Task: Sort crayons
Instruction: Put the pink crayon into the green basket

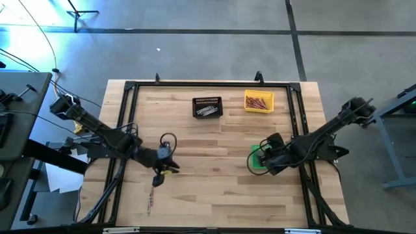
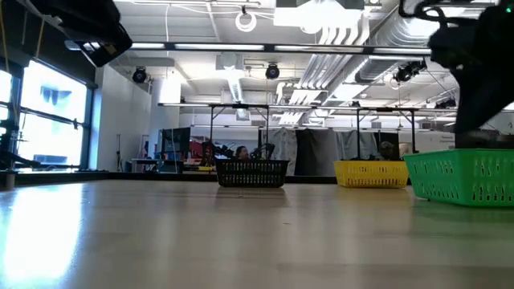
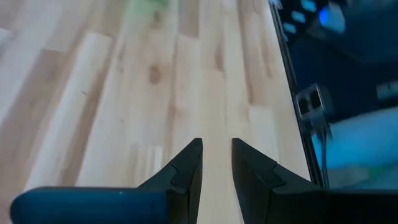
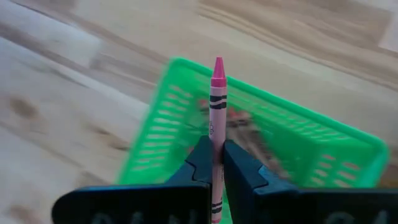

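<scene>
Pinched upright between the right gripper's (image 4: 217, 163) dark fingers is a pink crayon (image 4: 216, 118), its tip pointing up, right over the green bin (image 4: 323, 140).

From largest down: the wooden table (image 1: 214, 195) carries a black frame (image 1: 214, 84) round its edges. Both dark arms reach inward, the left one from the left edge and the right one from the right. The left gripper (image 1: 158, 178) hangs over bare wood at the near left, its fingers (image 3: 186, 171) parted a little with nothing between them. The right gripper (image 1: 265, 158) sits over the green bin (image 1: 256, 158) on the right side of the table.

At the far edge stand two more bins side by side: a black bin (image 1: 207, 107) holding what look like grey crayons, though I can't make them out well, and to its right a yellow bin (image 1: 259, 102) with reddish-orange crayons (image 1: 258, 102) inside. Near the left gripper, closer to the near edge, a few loose crayons (image 1: 150, 200) lie on the wood. The green bin also holds some reddish crayons (image 4: 245, 134).
</scene>
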You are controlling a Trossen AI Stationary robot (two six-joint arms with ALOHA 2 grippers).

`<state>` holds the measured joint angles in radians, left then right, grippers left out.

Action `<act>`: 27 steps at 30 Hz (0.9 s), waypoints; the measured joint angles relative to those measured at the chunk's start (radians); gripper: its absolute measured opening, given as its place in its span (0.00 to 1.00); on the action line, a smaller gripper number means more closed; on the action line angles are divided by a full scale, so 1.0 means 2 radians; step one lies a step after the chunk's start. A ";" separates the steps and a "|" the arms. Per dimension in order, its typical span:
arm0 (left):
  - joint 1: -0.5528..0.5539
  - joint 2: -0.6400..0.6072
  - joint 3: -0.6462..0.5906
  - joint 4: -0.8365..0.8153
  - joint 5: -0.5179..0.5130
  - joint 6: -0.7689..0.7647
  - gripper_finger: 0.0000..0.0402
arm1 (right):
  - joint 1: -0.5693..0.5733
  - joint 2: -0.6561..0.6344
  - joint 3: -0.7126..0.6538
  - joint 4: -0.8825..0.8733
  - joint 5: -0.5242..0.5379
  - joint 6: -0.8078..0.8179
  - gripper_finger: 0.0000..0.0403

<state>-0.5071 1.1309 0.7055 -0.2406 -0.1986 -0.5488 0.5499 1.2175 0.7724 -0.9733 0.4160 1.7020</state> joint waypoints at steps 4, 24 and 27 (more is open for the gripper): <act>0.024 0.000 0.000 0.020 -0.024 -0.024 0.18 | 0.000 -0.007 -0.031 -0.001 -0.014 0.000 0.05; 0.064 0.000 0.000 -0.068 0.105 -0.309 0.18 | -0.008 -0.009 0.028 -0.092 -0.047 -0.177 0.32; 0.033 0.005 0.000 -0.126 0.165 -0.405 0.18 | -0.015 -0.017 0.027 -0.111 -0.047 -0.179 0.32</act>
<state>-0.4420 1.1405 0.7055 -0.4930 0.1310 -1.3597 0.5206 1.1841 0.8263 -1.1945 0.3218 1.3449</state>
